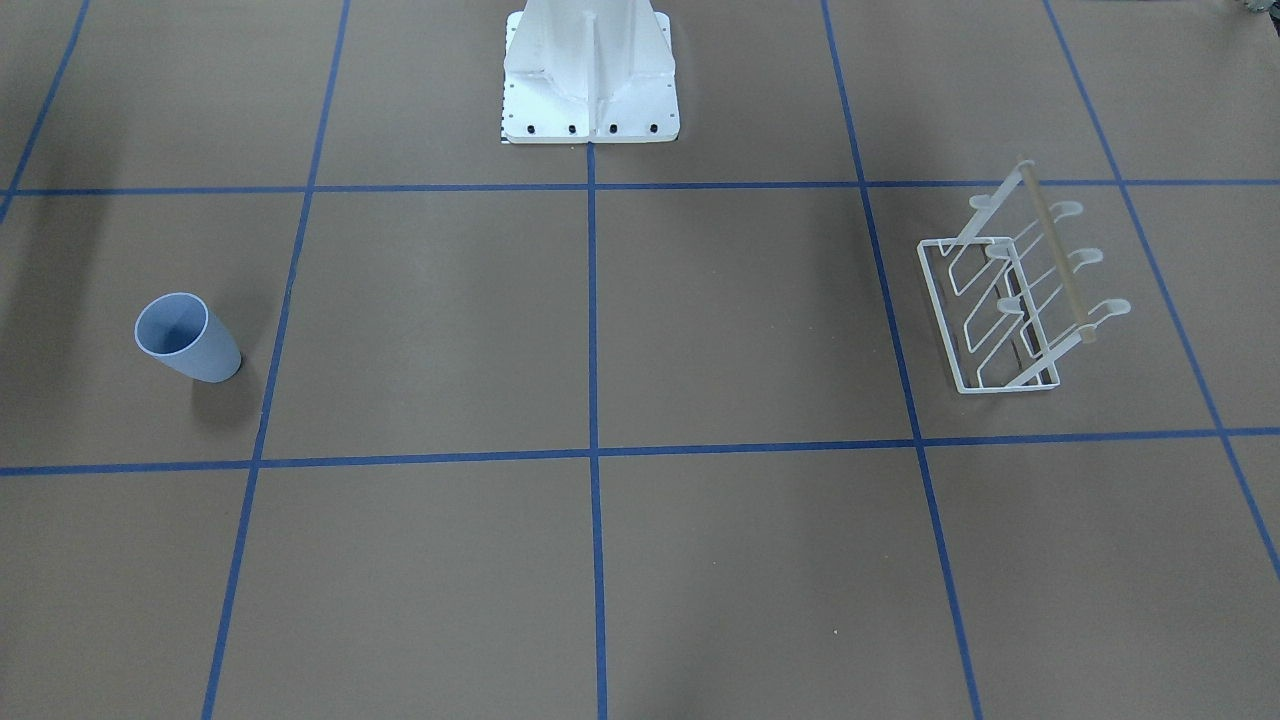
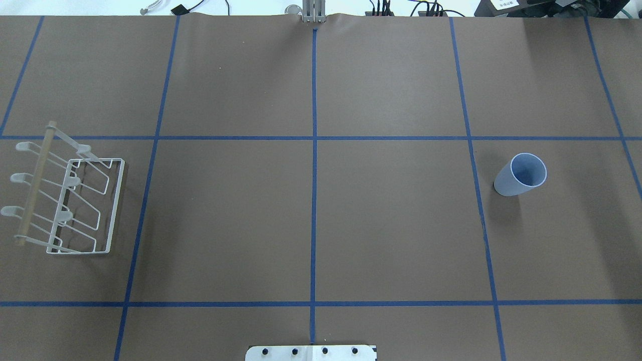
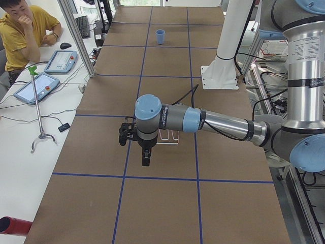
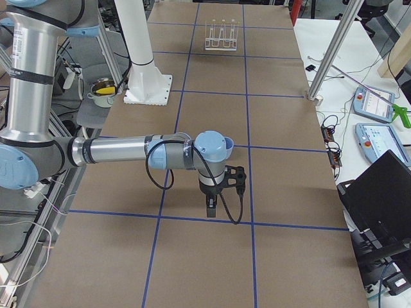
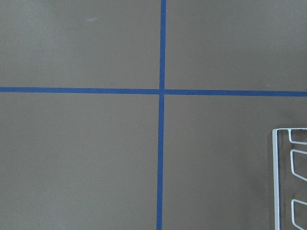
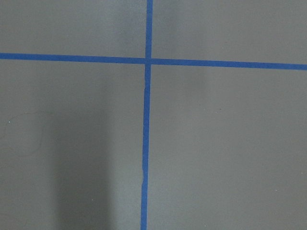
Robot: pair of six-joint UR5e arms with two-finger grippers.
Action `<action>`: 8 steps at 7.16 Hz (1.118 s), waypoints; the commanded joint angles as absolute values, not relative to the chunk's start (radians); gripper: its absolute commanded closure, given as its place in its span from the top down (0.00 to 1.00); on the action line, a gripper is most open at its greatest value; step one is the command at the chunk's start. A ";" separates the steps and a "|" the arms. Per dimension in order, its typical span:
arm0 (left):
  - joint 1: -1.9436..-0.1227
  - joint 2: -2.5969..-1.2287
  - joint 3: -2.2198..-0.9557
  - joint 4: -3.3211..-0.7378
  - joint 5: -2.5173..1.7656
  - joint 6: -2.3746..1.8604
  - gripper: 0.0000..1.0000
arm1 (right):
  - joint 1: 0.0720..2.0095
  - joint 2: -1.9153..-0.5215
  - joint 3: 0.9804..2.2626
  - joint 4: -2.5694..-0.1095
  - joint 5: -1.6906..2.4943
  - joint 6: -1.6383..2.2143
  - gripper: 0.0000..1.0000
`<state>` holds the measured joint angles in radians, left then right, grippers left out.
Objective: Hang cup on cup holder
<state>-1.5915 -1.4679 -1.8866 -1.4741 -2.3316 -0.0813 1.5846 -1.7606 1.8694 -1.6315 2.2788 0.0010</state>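
Note:
The light blue cup stands upright on the brown table, on the robot's right side; it is small and far in the exterior left view. The white wire cup holder with its wooden top bar stands on the robot's left side, empty. Its base corner shows in the left wrist view. My left gripper hangs above the table near the holder, which the arm partly hides. My right gripper hangs above the table; the cup is hidden there. I cannot tell whether either is open or shut.
Blue tape lines divide the table into squares. The white robot base plate sits at the robot's edge of the table. An operator sits at a side desk with tablets. A laptop stands on the side desk.

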 commanded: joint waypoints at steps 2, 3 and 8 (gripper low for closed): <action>-1.588 -1.471 -1.917 -1.530 -2.332 -0.080 0.99 | 1.582 -1.753 1.890 -1.618 2.281 -0.006 1.00; -1.588 -1.468 -1.899 -1.624 -2.332 -0.087 0.99 | 1.568 -1.753 1.897 -1.562 2.281 -0.008 1.00; -1.588 -1.503 -1.832 -1.724 -2.332 -0.087 0.99 | 1.361 -1.686 1.894 -1.382 2.322 0.017 1.00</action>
